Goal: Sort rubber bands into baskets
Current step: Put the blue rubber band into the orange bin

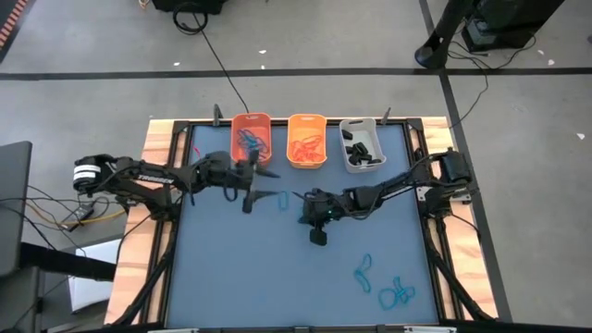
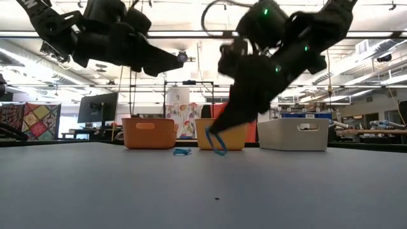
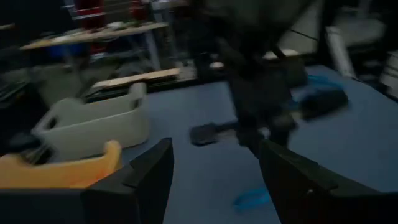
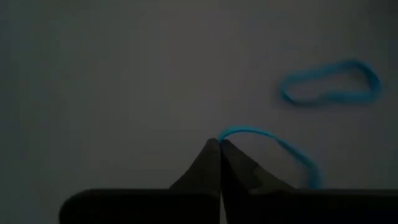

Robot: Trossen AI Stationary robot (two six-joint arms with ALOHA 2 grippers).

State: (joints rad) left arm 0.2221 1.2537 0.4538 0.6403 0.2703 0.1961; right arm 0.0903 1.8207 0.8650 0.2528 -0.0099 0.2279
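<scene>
Three baskets stand in a row at the far edge: an orange one (image 1: 251,139) with blue bands, a yellow-orange one (image 1: 306,141) with orange bands, and a grey-white one (image 1: 362,145) with black ones. At the table's middle my right gripper (image 4: 219,146) is shut on a blue rubber band (image 2: 217,145). Another blue band (image 4: 329,84) lies flat on the table just left of it. My left gripper (image 1: 259,173) hangs open and empty, raised above the table just in front of the orange basket. My right gripper pinches one end of the blue band's loop (image 4: 231,134) between its two fingertips. The fingers slant down from the table's right. The band hangs slack below the fingertips (image 2: 213,131). I cannot tell whether its lower end (image 2: 221,152) touches the table.
Several more blue bands (image 1: 384,287) lie in a loose cluster near the table's near right corner. The dark blue mat (image 1: 240,268) is bare on its near left half. Wooden strips (image 1: 148,231) border the mat at both sides.
</scene>
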